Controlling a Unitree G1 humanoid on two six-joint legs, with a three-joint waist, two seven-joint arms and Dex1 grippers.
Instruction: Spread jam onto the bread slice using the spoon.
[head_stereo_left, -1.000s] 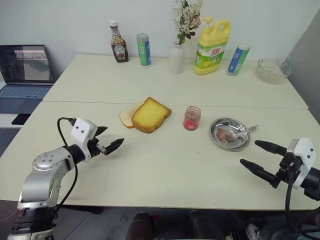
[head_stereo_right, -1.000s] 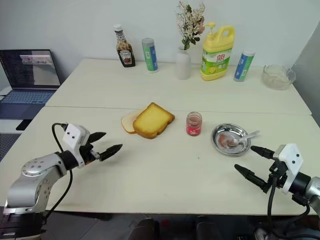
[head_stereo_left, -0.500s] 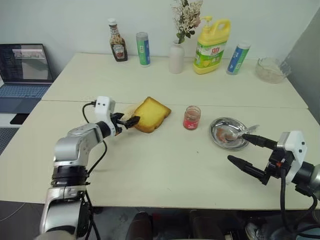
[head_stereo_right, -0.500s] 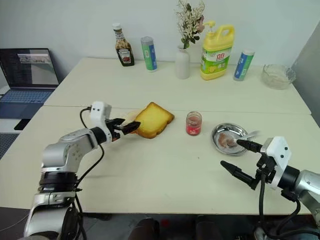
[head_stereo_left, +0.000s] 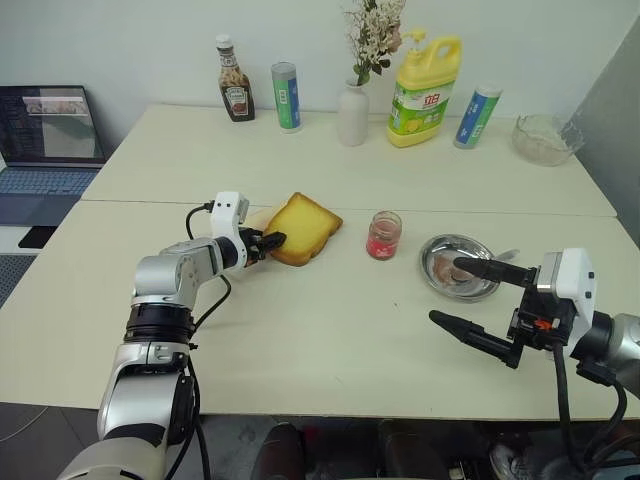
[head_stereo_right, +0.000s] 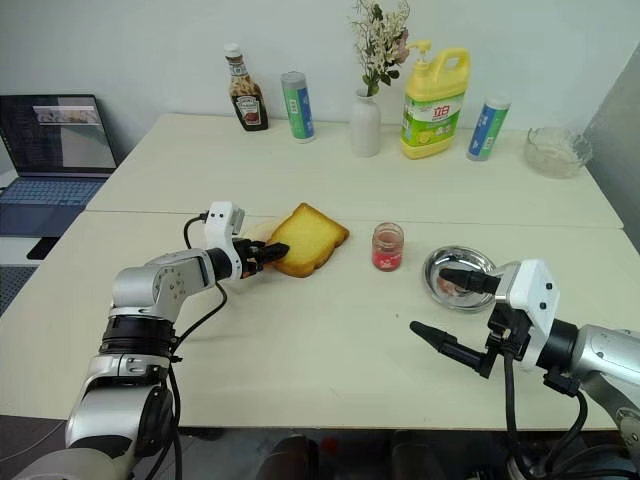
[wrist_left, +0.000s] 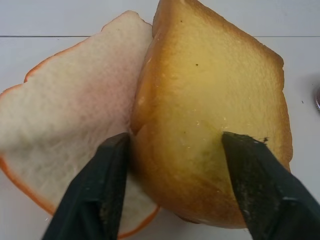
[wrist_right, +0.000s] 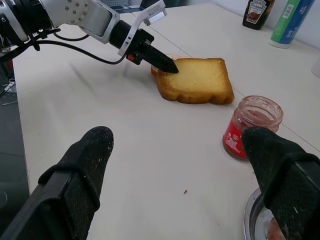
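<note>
Your left gripper (head_stereo_left: 268, 242) has its jaws closing on the near corner of the bread slice (head_stereo_left: 303, 229), mid-frame on the table (head_stereo_left: 330, 330). Your right gripper (head_stereo_left: 470, 294) stands spread wide. The ketchup bottle (head_stereo_left: 236, 84), upper left, reads Heinz.

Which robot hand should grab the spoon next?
Probably the right. The right gripper hangs open just beside the steel dish where the spoon lies. The left gripper is busy, its fingers straddling a corner of the bread slice.
</note>
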